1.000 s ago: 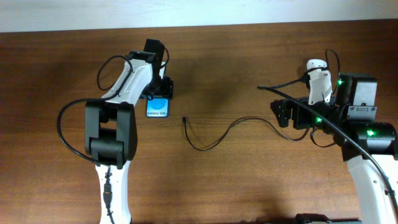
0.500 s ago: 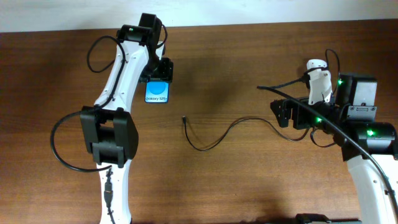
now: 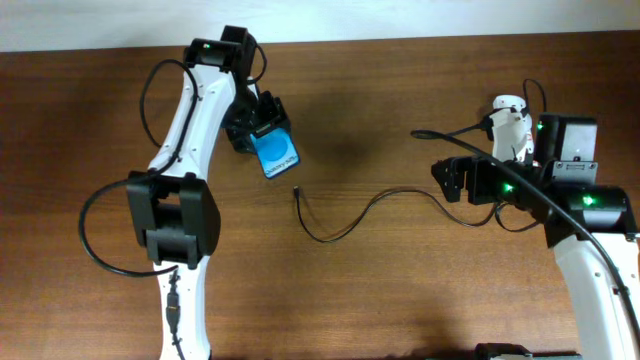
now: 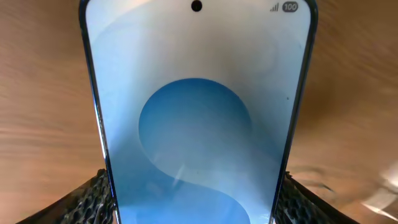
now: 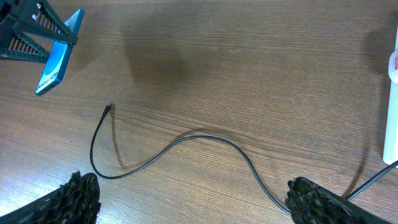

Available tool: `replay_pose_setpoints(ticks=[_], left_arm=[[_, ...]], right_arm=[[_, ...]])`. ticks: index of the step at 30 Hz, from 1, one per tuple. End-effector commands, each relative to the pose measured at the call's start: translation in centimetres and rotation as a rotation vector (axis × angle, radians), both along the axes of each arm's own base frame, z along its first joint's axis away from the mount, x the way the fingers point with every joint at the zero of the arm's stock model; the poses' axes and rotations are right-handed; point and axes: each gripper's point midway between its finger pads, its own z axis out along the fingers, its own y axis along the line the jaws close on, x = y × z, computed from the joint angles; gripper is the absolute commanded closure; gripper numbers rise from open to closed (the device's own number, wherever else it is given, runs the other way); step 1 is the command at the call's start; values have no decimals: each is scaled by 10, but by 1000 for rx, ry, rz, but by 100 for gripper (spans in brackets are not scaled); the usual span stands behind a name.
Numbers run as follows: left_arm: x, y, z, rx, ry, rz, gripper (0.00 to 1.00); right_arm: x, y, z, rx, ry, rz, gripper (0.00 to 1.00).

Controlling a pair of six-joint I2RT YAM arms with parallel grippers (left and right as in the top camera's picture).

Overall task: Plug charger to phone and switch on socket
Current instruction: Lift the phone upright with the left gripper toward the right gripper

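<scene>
My left end effector (image 3: 258, 128) clamped on phone (image 3: 276, 154), held tilted, clear of table (image 3: 400, 300), near charger (image 3: 345, 222) plug tip; right end effector (image 3: 455, 182) wide open, empty, over charger's other end; socket (image 3: 510, 122) just beside that end.

Table (image 3: 400, 300) brown wood, visible grain, satin; phone (image 4: 196, 124) screen glossy, smooth; charger (image 5: 208, 134) matt black; left finger pads (image 4: 87, 200) rough, knurled.

Bare wooden counter (image 3: 400, 300), dark brown.
Its grain runs left to right and fills nearly the whole overhead frame. A pale off-white band (image 3: 420, 18) lies along the top edge, and a soft shadow (image 3: 345, 150) darkens the wood just above the frame's centre.
</scene>
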Motion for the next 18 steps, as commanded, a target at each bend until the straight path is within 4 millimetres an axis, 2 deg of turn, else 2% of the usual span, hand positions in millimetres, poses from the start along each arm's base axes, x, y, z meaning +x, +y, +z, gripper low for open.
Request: replay_pose_setpoints(ticks=[1, 3, 4, 8, 11, 18], left_arm=[[-5, -38, 44, -365, 67, 58, 100], [-13, -50, 65, -526, 133, 79, 100], [-21, -51, 69, -550, 224, 152, 100], [-44, -49, 75, -516, 473, 360, 100], [-46, -61, 92, -628, 523, 361, 100], [-45, -62, 94, -640, 521, 359, 100]], right_arm=[[3, 6, 6, 16, -11, 20, 2], [3, 6, 6, 17, -11, 21, 2], [2, 6, 6, 19, -11, 22, 2], [2, 6, 6, 19, -9, 22, 1], [2, 6, 6, 19, -8, 22, 1], [1, 11, 7, 45, -6, 32, 2]])
